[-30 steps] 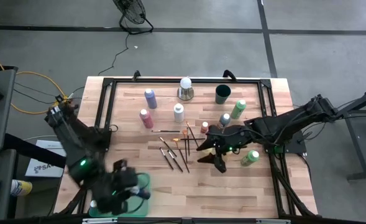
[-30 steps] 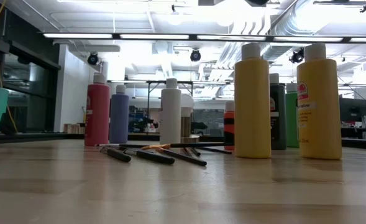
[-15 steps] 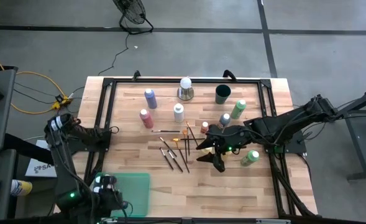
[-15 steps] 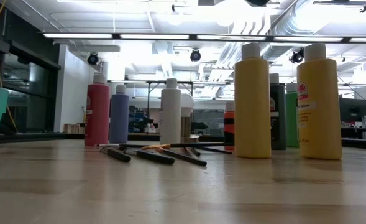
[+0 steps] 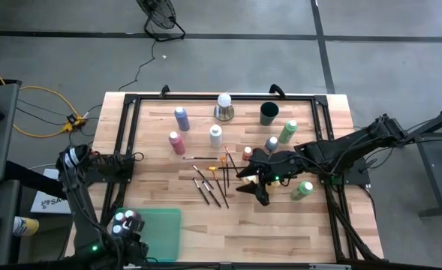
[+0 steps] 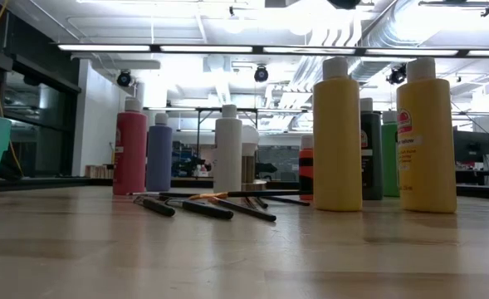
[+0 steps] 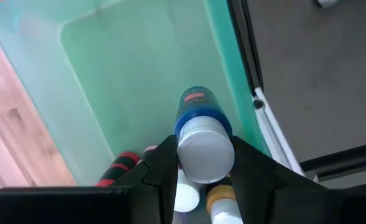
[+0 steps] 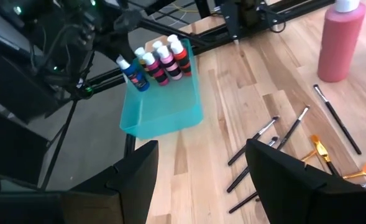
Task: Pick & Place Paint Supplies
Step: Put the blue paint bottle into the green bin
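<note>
A: What changed at the bin (image 5: 164,232)?

B: Left gripper (image 7: 201,163), over mid-bin a second ago, now hangs at its near-left corner, clenched on a blue bottle (image 7: 198,118) above bottles already binned.

A: And the right gripper (image 5: 252,189)?

B: Unchanged: spread, empty, above the brushes (image 5: 209,186). Release looks next.

In the high view the tray (image 5: 160,232) sits at the lower left of the table (image 5: 281,232). Small bottles (image 8: 158,59) stand in a row at one end of the tray. The brushes (image 5: 209,184) lie at the middle of the table, with bottles (image 5: 179,131) upright above them in the picture. A ball on a base (image 5: 223,106) and a cup (image 5: 269,113) stand near the upper edge, the cup to the right.
</note>
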Action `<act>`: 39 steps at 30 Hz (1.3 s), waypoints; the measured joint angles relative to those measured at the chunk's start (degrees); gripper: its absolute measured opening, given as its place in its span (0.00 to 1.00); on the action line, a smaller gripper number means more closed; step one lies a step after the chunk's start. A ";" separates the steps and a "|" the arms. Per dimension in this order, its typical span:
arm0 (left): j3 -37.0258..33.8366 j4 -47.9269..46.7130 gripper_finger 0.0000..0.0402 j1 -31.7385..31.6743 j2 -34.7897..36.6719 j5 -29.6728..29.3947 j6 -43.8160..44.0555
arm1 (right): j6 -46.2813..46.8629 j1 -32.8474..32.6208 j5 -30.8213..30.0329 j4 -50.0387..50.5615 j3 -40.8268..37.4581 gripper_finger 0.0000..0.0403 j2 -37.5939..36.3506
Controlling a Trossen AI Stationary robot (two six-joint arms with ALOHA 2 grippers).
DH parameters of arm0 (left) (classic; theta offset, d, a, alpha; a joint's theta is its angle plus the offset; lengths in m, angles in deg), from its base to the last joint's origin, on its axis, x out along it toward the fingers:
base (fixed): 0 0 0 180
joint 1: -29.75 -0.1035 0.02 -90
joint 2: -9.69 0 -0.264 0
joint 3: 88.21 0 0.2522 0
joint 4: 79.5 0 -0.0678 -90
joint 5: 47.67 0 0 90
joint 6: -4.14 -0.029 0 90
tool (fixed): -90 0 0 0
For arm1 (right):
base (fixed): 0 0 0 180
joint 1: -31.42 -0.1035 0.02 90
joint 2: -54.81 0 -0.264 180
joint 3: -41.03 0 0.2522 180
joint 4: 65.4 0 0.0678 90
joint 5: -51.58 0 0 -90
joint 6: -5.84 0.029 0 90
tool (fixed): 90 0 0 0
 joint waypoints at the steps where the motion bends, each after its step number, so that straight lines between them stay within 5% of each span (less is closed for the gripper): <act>1: -0.78 0.37 0.28 0.61 0.00 0.05 0.40 | 0.10 0.00 -0.04 -0.02 0.00 0.58 0.00; 15: -7.00 5.88 0.28 6.85 -0.02 -0.50 5.39 | 1.36 0.00 -0.72 -0.31 0.00 0.58 0.04; 39: -12.38 8.87 0.28 7.54 0.28 1.47 5.35 | 3.38 0.00 -3.05 -0.35 0.00 0.58 0.04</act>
